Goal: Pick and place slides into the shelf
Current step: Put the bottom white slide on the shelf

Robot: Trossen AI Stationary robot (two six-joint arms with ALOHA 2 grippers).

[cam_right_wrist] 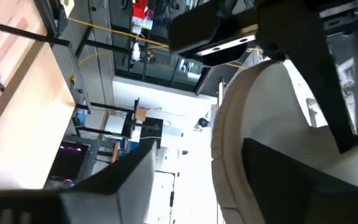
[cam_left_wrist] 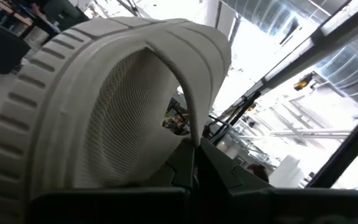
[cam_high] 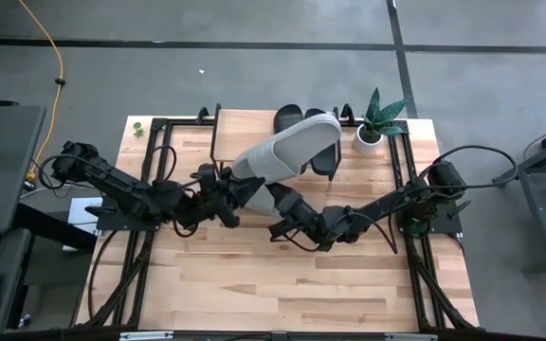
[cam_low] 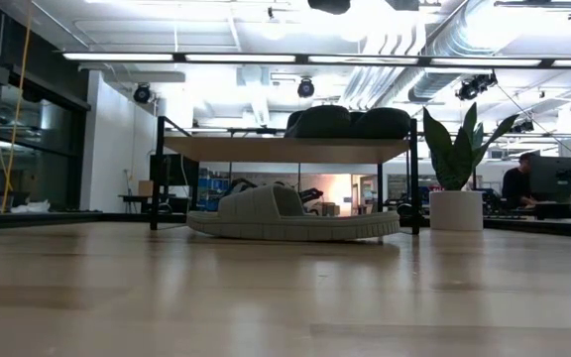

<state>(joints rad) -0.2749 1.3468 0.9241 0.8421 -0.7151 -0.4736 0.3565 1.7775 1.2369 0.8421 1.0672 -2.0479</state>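
A light grey slide is held high above the table's middle, tilted, with its upper end toward the shelf. My left gripper is shut at the slide's lower left end. My right gripper is open just under the slide's near side. Two black slides rest sole-down on the shelf board. A second grey slide lies sole-down on the table under the shelf. In the high view the raised slide hides most of it. My left gripper pinches the grey slide between its two fingers where the strap's edge meets the sole. It comes level from the table's left side. The slide is lifted clear and slants up away from the fingers. My right gripper has one finger in front of the slide's sole rim, and I cannot tell whether it touches.
A potted plant in a white pot stands at the shelf's right end, by the table's far right corner. Dark metal frame rails run along the table's left and right sides. Bare wood fills the near half of the table.
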